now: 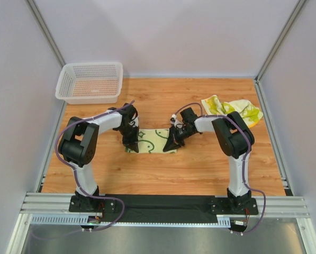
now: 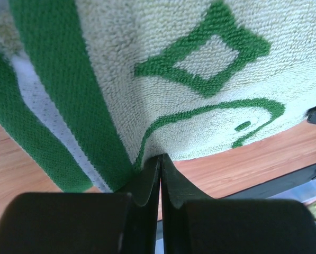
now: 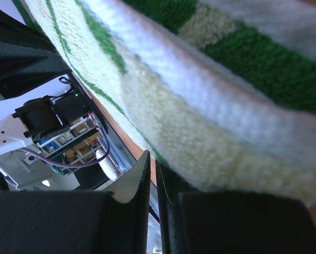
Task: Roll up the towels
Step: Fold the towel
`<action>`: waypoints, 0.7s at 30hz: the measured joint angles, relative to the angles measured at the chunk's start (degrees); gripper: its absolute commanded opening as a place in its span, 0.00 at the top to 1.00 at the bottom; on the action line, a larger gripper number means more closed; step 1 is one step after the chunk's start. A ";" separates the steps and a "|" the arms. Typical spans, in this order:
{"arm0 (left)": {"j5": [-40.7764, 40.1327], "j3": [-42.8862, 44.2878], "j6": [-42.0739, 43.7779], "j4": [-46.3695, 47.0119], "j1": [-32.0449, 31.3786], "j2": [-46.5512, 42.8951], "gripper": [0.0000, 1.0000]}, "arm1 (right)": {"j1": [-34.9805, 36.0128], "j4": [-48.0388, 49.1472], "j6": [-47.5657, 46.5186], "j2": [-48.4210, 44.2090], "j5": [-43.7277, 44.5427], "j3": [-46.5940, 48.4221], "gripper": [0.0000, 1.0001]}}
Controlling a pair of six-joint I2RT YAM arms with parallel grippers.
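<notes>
On one table (image 1: 200,164), left tool (image 1: 132,147) and right tool (image 1: 170,145) each pinch one flat towel (image 1: 153,141); one crumpled towel (image 1: 232,110) lies apart.

We saw a white mesh basket (image 1: 89,98) standing in the far left corner of the wooden table (image 1: 163,172), close to the pale left wall (image 1: 15,106). Its latticed sides flared outward toward the rim, and a reddish-brown tone showed through its perforated bottom. The table's warm orange planks ran from left to right. Pale walls closed it in on three sides, and a slim aluminium post (image 1: 46,34) rose at the back left corner, with another at the back right. Along the near edge we noted a silver slotted rail (image 1: 46,203) and a black plate (image 1: 163,203) lying across it.
</notes>
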 measured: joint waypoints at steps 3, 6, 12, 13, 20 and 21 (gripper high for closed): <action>0.02 -0.24 0.26 0.13 0.44 -0.35 0.93 | -0.68 1.42 0.24 -0.02 -1.16 -1.09 0.90; -0.96 -0.39 1.20 -0.04 1.40 -0.96 0.92 | -1.38 2.82 0.31 -0.70 -1.79 -2.64 0.90; -3.96 -0.42 3.04 -0.83 3.85 -1.75 0.90 | -2.97 2.34 0.44 -3.19 -0.94 -5.68 0.90; -4.04 -0.39 3.28 -0.83 4.28 -1.79 0.90 | -3.10 2.14 0.44 -3.56 -0.66 -6.01 0.90; -5.81 0.31 5.11 -2.12 7.02 -1.77 0.84 | -3.19 -1.40 -0.02 -6.75 2.91 -6.23 0.89; -6.47 0.57 5.31 -2.38 7.17 -1.79 0.80 | -3.19 -2.32 -0.20 -7.52 3.54 -6.05 0.89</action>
